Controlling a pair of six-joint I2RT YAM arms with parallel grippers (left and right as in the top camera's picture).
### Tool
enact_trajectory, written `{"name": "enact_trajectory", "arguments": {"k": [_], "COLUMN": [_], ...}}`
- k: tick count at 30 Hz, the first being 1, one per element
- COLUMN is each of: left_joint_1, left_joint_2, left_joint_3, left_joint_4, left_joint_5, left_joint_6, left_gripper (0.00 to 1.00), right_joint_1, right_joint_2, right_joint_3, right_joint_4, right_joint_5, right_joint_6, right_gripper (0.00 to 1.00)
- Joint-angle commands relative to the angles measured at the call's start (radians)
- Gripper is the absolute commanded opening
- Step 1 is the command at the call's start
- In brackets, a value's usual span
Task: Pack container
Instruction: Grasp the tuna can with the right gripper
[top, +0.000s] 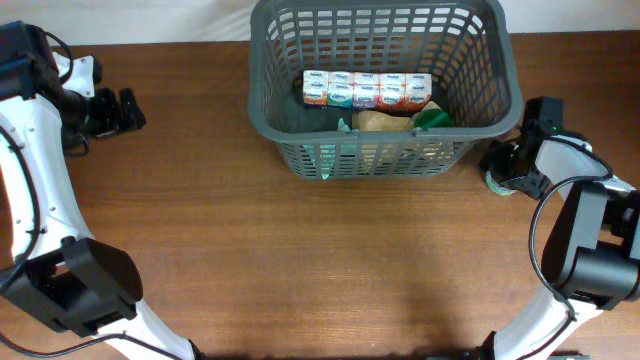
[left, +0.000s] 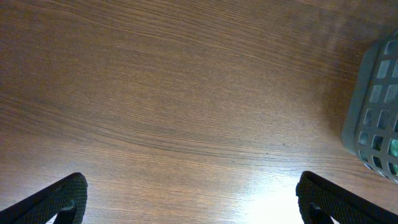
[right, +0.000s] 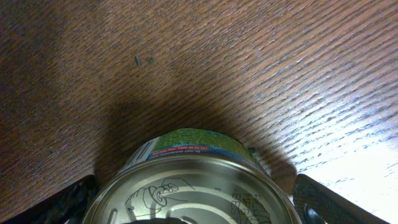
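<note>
The container, a dark grey lattice basket (top: 262, 100), stands at the back middle of the table; its corner shows in the left wrist view (left: 373, 112). It holds a row of small white cartons (top: 367, 90), a tan item (top: 385, 122) and a green item (top: 432, 117). A green-labelled tin can (right: 193, 180) with a pull-ring lid stands upright on the table just right of the basket (top: 497, 183). My right gripper (right: 196, 205) straddles the can, one finger on each side, very close to its rim. My left gripper (left: 189, 199) is open and empty over bare wood at the far left (top: 130, 108).
The wooden table (top: 300, 260) runs wide in front of the basket. A white cloth edge shows along the back (top: 150, 20). The basket's right wall is close to my right arm.
</note>
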Motion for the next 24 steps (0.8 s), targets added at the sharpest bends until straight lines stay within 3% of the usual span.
{"name": "enact_trajectory", "arguments": {"k": [1, 5, 8, 14, 20, 22, 24], "left_joint_1": [0.003, 0.003, 0.003, 0.003, 0.003, 0.003, 0.003], "left_joint_2": [0.005, 0.005, 0.005, 0.005, 0.005, 0.005, 0.005], "left_joint_3": [-0.003, -0.003, -0.003, -0.003, -0.003, -0.003, -0.003], "left_joint_4": [0.0, 0.0, 0.0, 0.0, 0.0, 0.0, 0.0], "left_joint_5": [0.011, 0.011, 0.011, 0.011, 0.011, 0.011, 0.011], "left_joint_6": [-0.01, -0.01, -0.01, -0.01, -0.01, -0.01, -0.01], "left_gripper": [0.99, 0.99, 0.99, 0.99, 0.99, 0.99, 0.99], "right_joint_1": [0.006, 0.006, 0.006, 0.006, 0.006, 0.006, 0.006], "right_joint_2": [0.054, 0.081, 0.082, 0.082, 0.082, 0.082, 0.082], "right_joint_3": [-0.01, -0.01, -0.009, -0.009, -0.009, -0.009, 0.0], "right_joint_4": [-0.001, -0.002, -0.001, -0.002, -0.009, -0.013, -0.04], "right_joint_5": [-0.018, -0.028, -0.029, -0.032, -0.037, -0.058, -0.063], "right_joint_6": [0.013, 0.013, 0.013, 0.013, 0.017, 0.017, 0.017], "right_gripper": [0.91, 0.91, 0.83, 0.77, 0.63, 0.51, 0.48]}}
